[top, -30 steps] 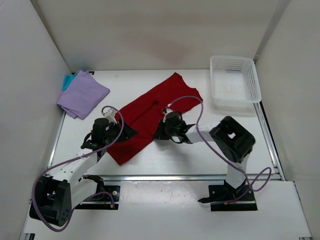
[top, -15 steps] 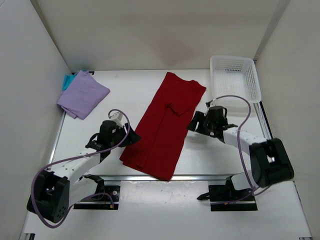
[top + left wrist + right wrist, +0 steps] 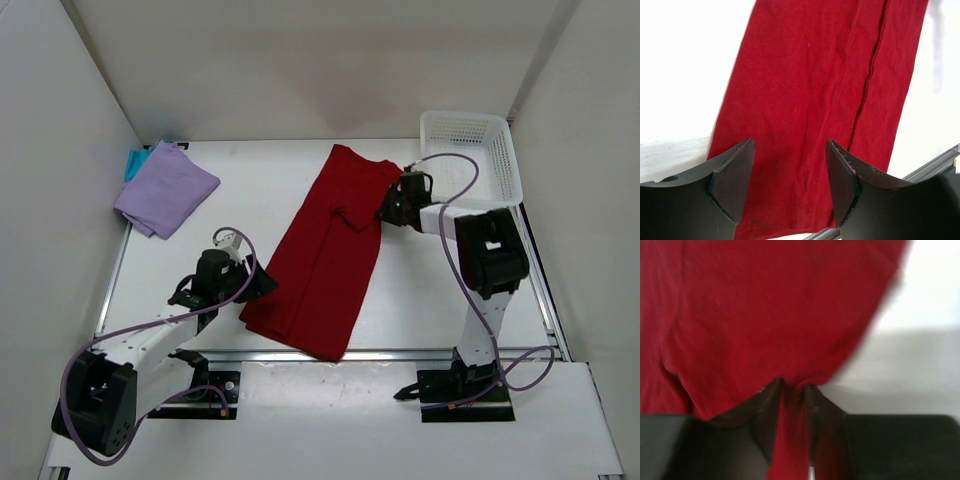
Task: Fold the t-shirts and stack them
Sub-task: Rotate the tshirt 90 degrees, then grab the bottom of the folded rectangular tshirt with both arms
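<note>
The deep red t-shirt [image 3: 325, 255] lies as a long folded strip slanting from the back centre to the front edge of the table. My right gripper [image 3: 388, 209] is shut on the red shirt's [image 3: 765, 315] upper right edge; cloth is pinched between its fingers. My left gripper [image 3: 262, 284] is open and empty, low at the strip's near left edge, with the red shirt [image 3: 815, 100] filling the view beyond its fingers. The pale lavender t-shirt [image 3: 165, 187] lies folded at the back left on the teal t-shirt [image 3: 133, 162], of which only a corner shows.
A white lattice basket [image 3: 468, 160] stands at the back right, close to my right arm. A metal rail [image 3: 400, 354] runs along the table's front edge, also in the left wrist view [image 3: 935, 165]. White walls enclose the table on three sides.
My right gripper has swung from the shirt's middle out to the right, then back up to its upper right edge. The red shirt now lies as a longer, straighter strip. My left gripper shifted slightly forward.
</note>
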You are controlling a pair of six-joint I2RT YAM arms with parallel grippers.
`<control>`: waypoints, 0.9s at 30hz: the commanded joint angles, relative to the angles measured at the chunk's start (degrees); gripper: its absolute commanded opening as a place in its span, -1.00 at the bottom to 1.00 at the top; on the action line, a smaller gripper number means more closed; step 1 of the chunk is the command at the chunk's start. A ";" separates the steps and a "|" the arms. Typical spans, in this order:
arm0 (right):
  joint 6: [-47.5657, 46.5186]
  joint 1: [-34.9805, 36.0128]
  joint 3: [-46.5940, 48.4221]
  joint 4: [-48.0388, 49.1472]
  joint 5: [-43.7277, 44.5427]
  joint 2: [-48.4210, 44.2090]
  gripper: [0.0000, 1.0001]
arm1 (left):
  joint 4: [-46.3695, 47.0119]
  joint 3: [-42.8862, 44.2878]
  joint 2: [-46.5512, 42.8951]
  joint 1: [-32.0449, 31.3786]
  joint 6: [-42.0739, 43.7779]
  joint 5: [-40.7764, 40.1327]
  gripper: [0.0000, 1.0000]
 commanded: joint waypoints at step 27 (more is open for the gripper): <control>-1.40 11.59 -27.80 -4.72 -9.57 -39.18 -0.16 | -9.47 -3.73 -3.76 -5.32 4.25 -9.70 0.31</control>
